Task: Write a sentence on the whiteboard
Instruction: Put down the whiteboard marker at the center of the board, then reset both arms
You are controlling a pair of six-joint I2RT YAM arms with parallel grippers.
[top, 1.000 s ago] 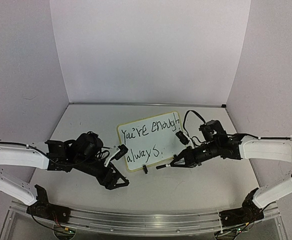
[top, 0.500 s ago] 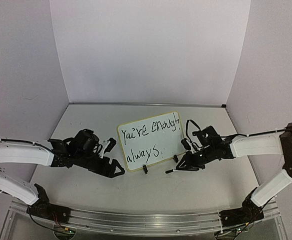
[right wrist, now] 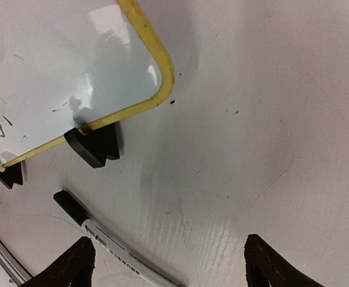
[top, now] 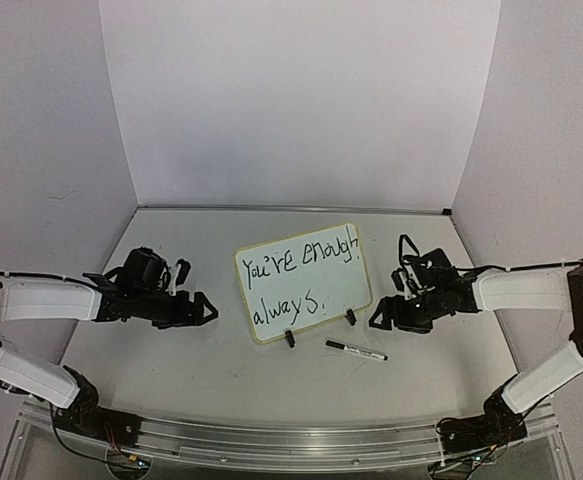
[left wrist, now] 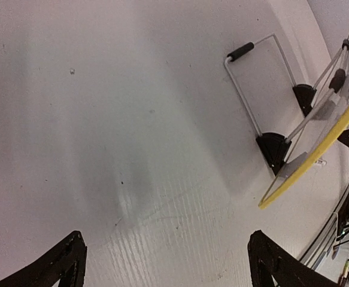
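The whiteboard [top: 343, 286] stands tilted on two black clip feet [top: 289, 339] at mid-table. On it the sentence [top: 299, 263] reads "You're enough" over "always." in black. A black-capped marker [top: 357, 350] lies flat on the table in front of the board's right foot. My right gripper [top: 387, 300] is open and empty just right of the board; in the right wrist view the marker [right wrist: 105, 239] lies by its left fingertip [right wrist: 72, 266], under the board's corner [right wrist: 72, 54]. To the left, well apart from the board, my left gripper [top: 195, 290] is open and empty.
In the left wrist view the board's yellow edge [left wrist: 318, 158] and a wire prop with a black grip [left wrist: 241, 51] show at the right. White walls close the table at the back and sides. A metal rail [top: 271, 440] runs along the near edge.
My right gripper opened and let go of the marker, which now lies on the table, and drew back to the right. My left gripper moved left, away from the board.
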